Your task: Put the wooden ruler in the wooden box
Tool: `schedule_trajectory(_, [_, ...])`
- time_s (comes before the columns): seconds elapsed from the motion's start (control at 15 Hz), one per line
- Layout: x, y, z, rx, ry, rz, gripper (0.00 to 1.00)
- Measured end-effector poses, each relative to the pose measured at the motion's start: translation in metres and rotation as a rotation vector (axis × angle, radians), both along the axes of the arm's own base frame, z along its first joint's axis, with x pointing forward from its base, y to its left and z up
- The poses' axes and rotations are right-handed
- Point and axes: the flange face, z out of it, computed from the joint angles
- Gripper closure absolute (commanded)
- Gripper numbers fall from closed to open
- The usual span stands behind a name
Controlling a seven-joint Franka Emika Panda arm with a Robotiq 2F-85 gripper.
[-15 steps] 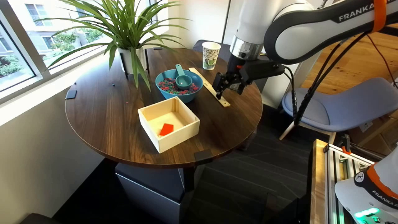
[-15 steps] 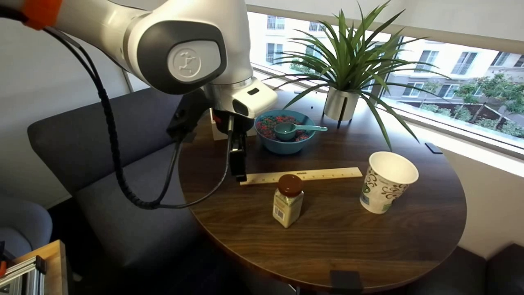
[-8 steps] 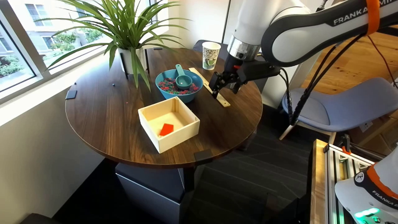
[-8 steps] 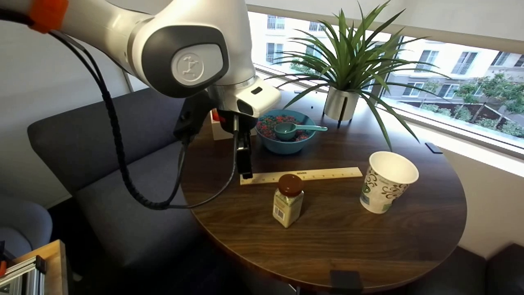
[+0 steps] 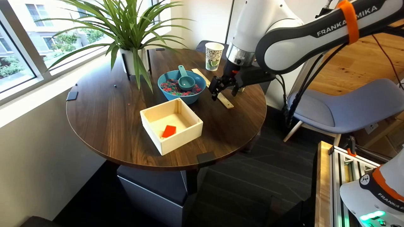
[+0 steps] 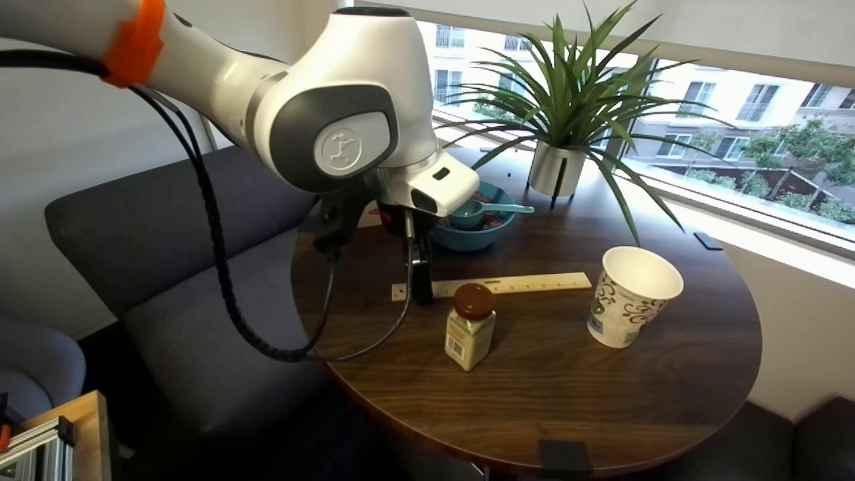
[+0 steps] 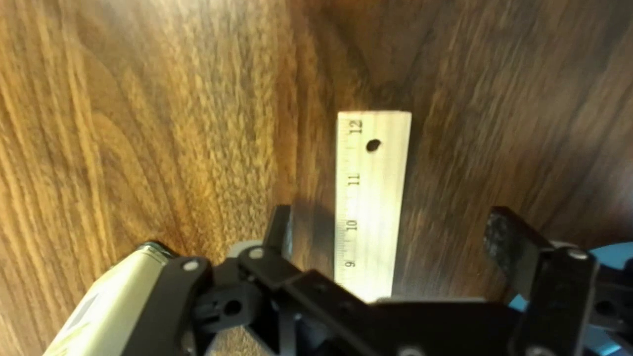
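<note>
The wooden ruler (image 7: 371,198), a pale flat strip, lies on the dark table. It also shows in both exterior views (image 5: 225,101) (image 6: 528,284). My gripper (image 7: 389,225) is open and empty above the ruler, a little in from its 12 end. In the wrist view the ruler runs between the two fingers, nearer the left finger (image 7: 281,225), with gaps on both sides. In an exterior view the gripper (image 5: 224,95) hangs by the ruler's near end. The wooden box (image 5: 181,138), open and shallow with a red-orange piece inside, stands nearer that camera. In an exterior view the arm mostly hides the box.
A blue bowl (image 5: 187,99) with a teal scoop (image 5: 187,82) stands beside the ruler and box. A jar with a brown lid (image 6: 469,334) stands close to the ruler and gripper. A paper cup (image 6: 624,314) is near the ruler's far end. A potted plant (image 5: 132,34) stands by the window.
My gripper has moved inward along the ruler from its end, toward the bowl, and stays open. The ruler, box and other objects have not moved.
</note>
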Motion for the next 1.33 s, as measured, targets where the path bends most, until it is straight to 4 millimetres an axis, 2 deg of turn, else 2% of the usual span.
schedule_trajectory(0.27, [0.004, -0.008, -0.009, 0.004, 0.007, 0.010, 0.03])
schedule_trajectory(0.47, [0.005, -0.013, -0.012, 0.002, 0.011, 0.013, 0.16])
schedule_trajectory(0.67, [0.005, -0.014, -0.012, 0.004, 0.011, 0.014, 0.45])
schedule_trajectory(0.73, [0.005, -0.014, -0.011, 0.004, 0.010, 0.015, 0.46])
schedule_trajectory(0.87, [0.005, -0.015, -0.009, 0.003, 0.006, 0.016, 0.59])
schedule_trajectory(0.93, [0.005, -0.015, -0.008, 0.001, 0.004, 0.017, 0.79])
schedule_trajectory(1.0, [0.005, -0.015, -0.007, -0.001, 0.003, 0.019, 0.85])
schedule_trajectory(1.07, [0.005, -0.015, -0.006, -0.004, 0.001, 0.021, 0.90])
schedule_trajectory(1.33, [0.005, -0.010, -0.005, -0.014, -0.001, 0.038, 0.90])
